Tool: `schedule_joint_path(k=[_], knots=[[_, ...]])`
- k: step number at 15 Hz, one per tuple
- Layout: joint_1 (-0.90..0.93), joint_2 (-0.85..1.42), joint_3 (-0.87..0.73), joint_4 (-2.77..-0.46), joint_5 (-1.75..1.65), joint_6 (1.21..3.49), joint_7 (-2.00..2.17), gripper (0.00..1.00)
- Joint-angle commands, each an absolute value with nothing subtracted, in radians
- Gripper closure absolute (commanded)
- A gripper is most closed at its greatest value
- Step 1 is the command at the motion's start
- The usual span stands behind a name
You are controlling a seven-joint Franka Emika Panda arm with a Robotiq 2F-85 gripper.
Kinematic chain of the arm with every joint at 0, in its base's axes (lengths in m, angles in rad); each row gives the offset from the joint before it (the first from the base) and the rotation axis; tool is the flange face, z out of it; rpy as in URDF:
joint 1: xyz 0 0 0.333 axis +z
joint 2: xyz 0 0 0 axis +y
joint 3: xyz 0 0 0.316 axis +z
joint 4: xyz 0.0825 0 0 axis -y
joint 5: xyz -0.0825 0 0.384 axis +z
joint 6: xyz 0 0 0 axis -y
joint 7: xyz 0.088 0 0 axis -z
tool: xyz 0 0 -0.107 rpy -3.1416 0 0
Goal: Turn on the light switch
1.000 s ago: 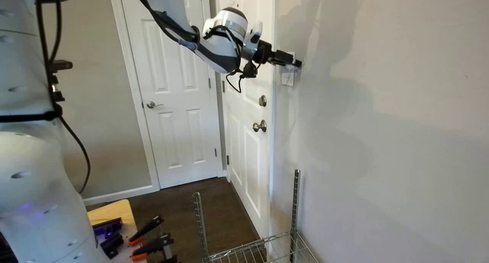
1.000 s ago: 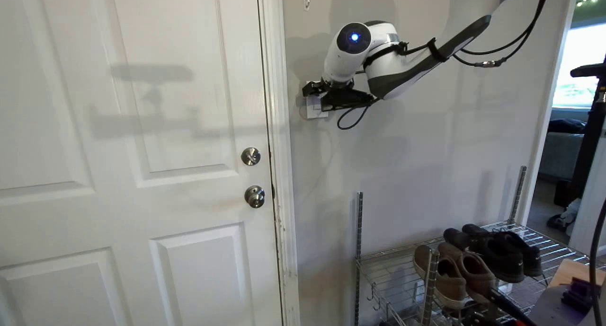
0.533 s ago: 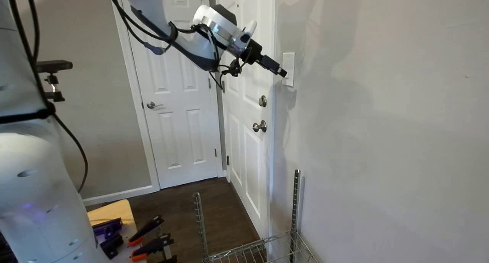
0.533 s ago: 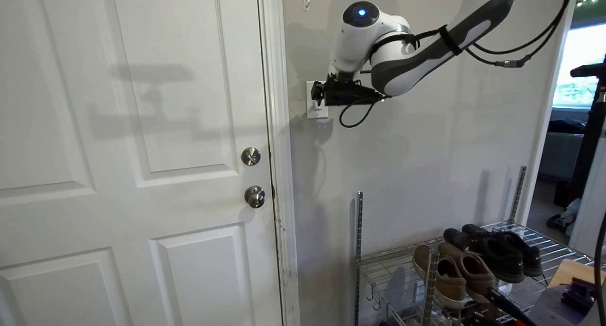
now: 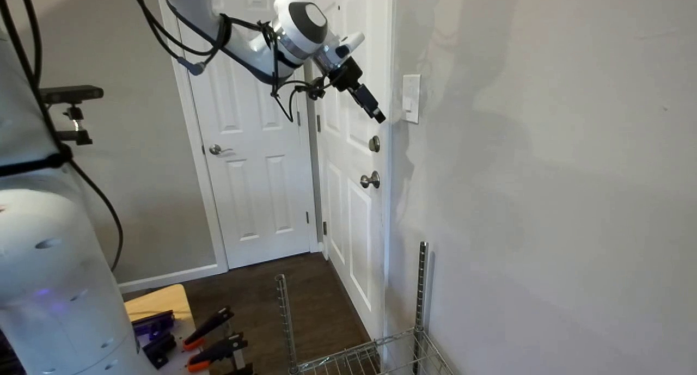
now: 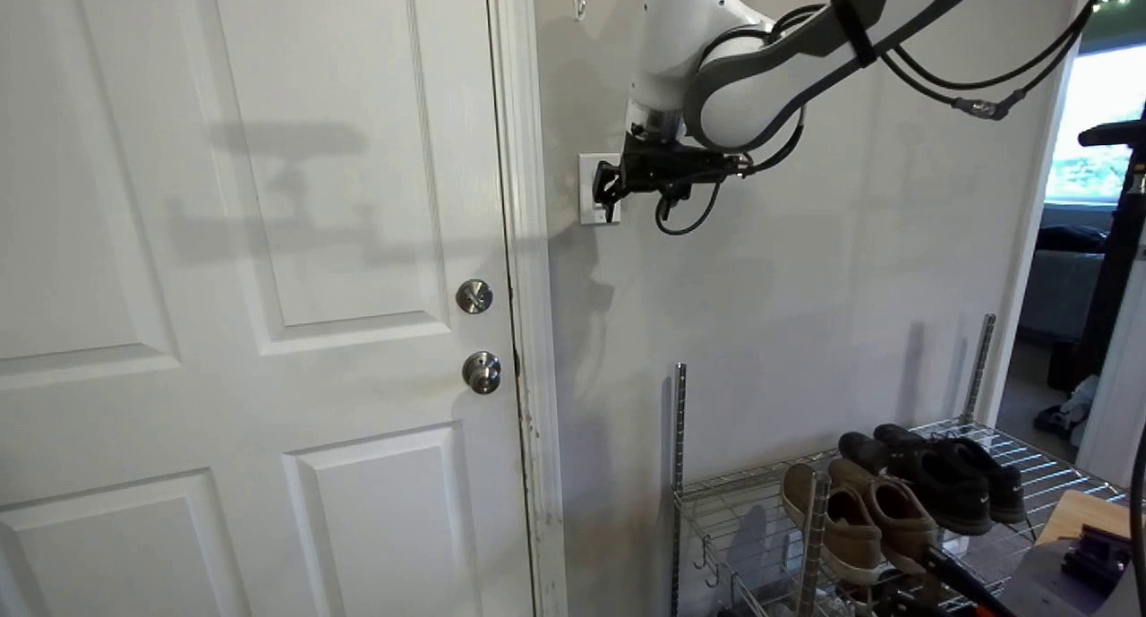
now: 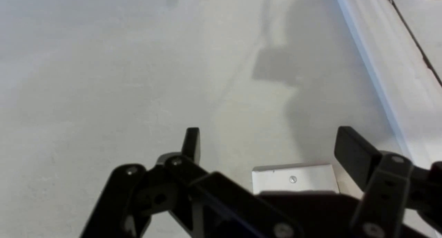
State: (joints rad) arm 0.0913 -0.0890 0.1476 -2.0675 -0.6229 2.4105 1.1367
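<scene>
One light switch (image 7: 295, 179) | wrist view | partly hidden behind spread jaws

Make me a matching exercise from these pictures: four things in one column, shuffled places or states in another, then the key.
Things:
1. light switch
2. door knob
3. brown shoes
4. pincer

Places or states:
A. on the wire rack
B. on the wall beside the door frame
C. open
D. on the white door, below the lock

Pairs: 1-B, 2-D, 3-A, 4-C
</scene>
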Motion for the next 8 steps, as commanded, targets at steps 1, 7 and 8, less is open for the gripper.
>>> schedule_joint_path(k=[1,7,8], knots=[[0.1,-0.127,0.148,-2.061,-0.498,2.313,1.038,0.0],[0.086,-0.12,0.135,-2.03,-0.37,2.224,0.996,0.0],[0.084,-0.117,0.131,-2.029,-0.353,2.22,0.99,0.0]])
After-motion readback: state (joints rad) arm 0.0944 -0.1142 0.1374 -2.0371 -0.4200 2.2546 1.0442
